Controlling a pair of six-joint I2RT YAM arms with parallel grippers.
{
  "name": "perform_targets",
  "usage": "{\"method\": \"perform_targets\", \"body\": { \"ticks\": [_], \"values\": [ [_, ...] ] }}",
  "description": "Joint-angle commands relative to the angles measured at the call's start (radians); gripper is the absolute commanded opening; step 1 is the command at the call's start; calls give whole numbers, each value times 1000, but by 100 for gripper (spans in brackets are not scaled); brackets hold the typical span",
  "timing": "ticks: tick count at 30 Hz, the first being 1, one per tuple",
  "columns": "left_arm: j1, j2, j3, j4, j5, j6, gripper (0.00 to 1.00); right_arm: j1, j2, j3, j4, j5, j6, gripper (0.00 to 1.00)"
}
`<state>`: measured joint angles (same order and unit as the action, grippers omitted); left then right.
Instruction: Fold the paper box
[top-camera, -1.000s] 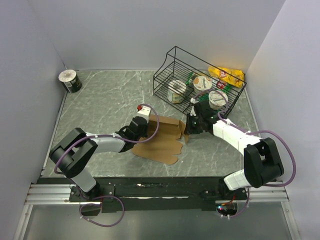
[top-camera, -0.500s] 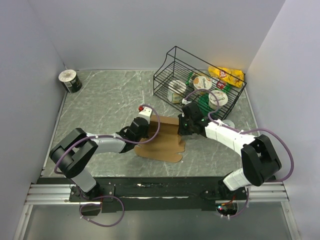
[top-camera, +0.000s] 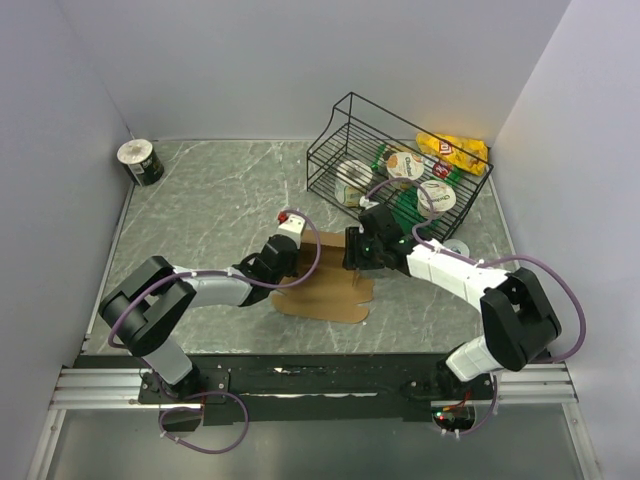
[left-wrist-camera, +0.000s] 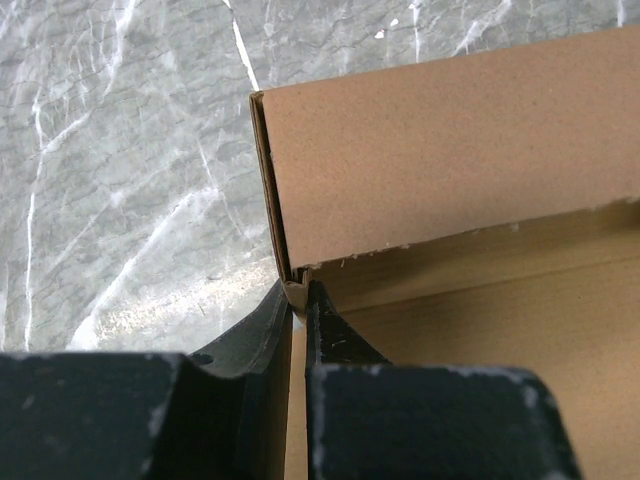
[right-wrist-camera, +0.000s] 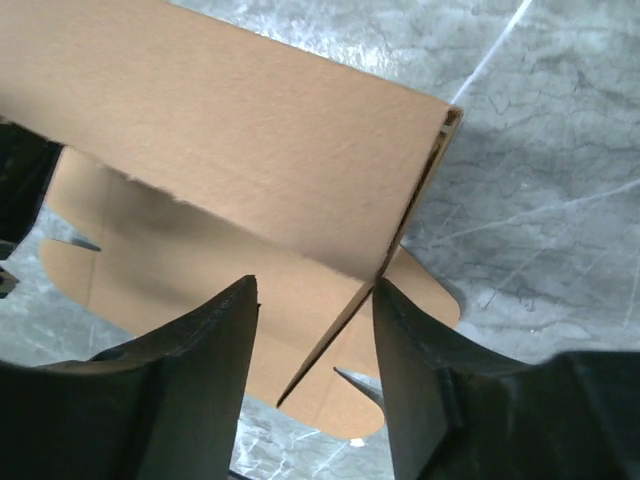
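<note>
Paper box (top-camera: 320, 298), left gripper (left-wrist-camera: 298, 300) pinching its wall at 10 o'clock, right gripper (right-wrist-camera: 315, 290) spread astride its flap at 1 o'clock

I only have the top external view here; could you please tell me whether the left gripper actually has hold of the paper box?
Observer: Yes. The left gripper is pinched shut on thin cardboard at a corner of the paper box, below its upright wall.
Operator: Thank you. Is the right one clamped as well?
Observer: No. The right gripper is open, and an upright panel's edge stands between its fingers, unpinched.
</note>
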<state>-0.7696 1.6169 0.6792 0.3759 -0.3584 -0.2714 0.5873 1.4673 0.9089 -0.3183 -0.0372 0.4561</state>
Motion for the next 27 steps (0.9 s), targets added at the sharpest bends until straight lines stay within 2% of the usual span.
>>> {"method": "perform_targets", "body": {
  "ticks": [1,9,12,16,20,23,27],
  "values": [
    [-25,-11,5,-15,45,15,7,8,-68,21,79,-6,-14,62],
    [-25,-9,5,-19,41,18,7,-12,-102,-42,133,-78,-30,71],
    [-25,-8,10,-26,21,27,7,-15,-117,-33,99,-86,-46,76],
    [-20,-3,13,-42,-27,43,6,-44,-224,-47,59,-73,-86,86],
    [-8,-20,-3,-32,-40,47,6,-125,-363,-80,39,-89,-128,91],
    [0,-29,-10,-25,-33,44,6,-208,-420,-90,13,-79,-143,92],
    [3,-29,-10,-26,-25,44,6,-260,-354,-65,-82,20,-174,88]
  ]
}}
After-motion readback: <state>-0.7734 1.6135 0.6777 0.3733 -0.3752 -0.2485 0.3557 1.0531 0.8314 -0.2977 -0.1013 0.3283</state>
